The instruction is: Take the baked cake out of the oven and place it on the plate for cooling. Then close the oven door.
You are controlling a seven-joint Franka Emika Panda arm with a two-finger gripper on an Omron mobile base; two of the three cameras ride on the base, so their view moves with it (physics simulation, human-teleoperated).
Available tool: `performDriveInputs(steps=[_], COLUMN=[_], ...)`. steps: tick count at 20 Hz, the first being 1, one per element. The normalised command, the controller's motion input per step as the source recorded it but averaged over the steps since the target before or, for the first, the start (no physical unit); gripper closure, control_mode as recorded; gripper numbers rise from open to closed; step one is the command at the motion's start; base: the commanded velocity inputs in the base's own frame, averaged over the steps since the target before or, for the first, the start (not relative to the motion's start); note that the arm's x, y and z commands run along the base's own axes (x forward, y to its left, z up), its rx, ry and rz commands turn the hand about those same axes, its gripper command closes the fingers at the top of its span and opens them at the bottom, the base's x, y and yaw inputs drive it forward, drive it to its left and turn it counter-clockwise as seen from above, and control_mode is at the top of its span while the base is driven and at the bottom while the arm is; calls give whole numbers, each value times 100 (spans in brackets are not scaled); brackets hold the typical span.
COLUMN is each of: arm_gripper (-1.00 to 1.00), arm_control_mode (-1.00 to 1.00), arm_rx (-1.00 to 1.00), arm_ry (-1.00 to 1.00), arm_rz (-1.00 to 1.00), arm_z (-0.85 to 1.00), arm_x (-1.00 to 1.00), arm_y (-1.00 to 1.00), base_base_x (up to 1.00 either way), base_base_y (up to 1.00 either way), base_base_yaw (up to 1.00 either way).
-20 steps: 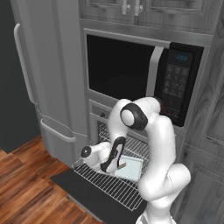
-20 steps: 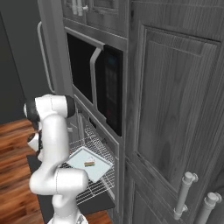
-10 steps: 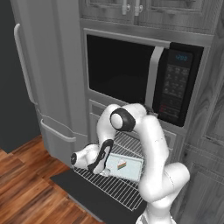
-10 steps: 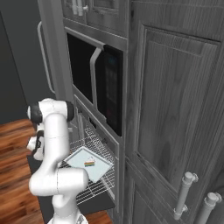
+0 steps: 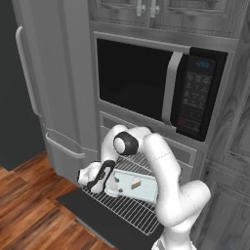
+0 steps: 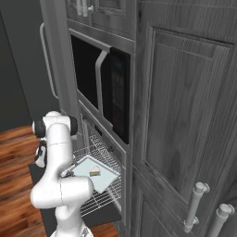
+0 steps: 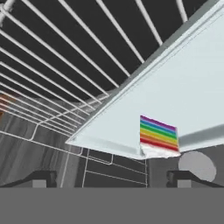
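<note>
While the two dark fingertips (image 7: 38, 178) rose well apart at the bottom of the hand view, nothing lay between them, so the gripper (image 5: 93, 181) stood wide and held nothing. It hung low at the left end of the pulled-out wire rack (image 5: 124, 207), just beside the left edge of the pale baking tray (image 5: 146, 188) that lay on that rack. Seen from the hand, the near corner of the tray jutted toward the fingers, and the cake (image 7: 158, 136), a small slice with rainbow-striped layers, sat on the tray close to that near edge. From the left base view the cake showed as a small wedge toward the middle of the tray, apart from the gripper. Whether a fingertip touched the tray's rim could not be told from these views; it seemed just short of it.

Below the rack the oven door (image 5: 105, 219) lay folded down flat, a dark panel reaching out over the wooden floor (image 5: 29, 215). The rack ran back into the oven (image 5: 141, 146), whose grey front sat directly under the black microwave (image 5: 161, 85) with its keypad and vertical silver handle. A grey refrigerator (image 5: 53, 88) stood to the left of the oven column, and dark wood-grain cabinet doors (image 6: 185, 106) filled the right.
</note>
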Motion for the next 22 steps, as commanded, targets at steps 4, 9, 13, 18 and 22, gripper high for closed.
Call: performDriveInputs(steps=[4,9,13,18,22], arm_gripper=[-100,-100,-100,-100,-100], arm_control_mode=[-100,-100,-100,-100,-100], arm_rx=[0,-1,0,0,0], arm_ry=[8,9,10,10,15], arm_rz=[-14,-2,0,0,0], arm_z=[-25,-80,-58,-3,-8], arm_x=[52,24,21,40,6], arm_y=[-53,-24,-19,-30,-12], base_base_x=[0,0,0,0,0], base_base_y=[0,0,0,0,0], base_base_yaw=[0,0,0,0,0])
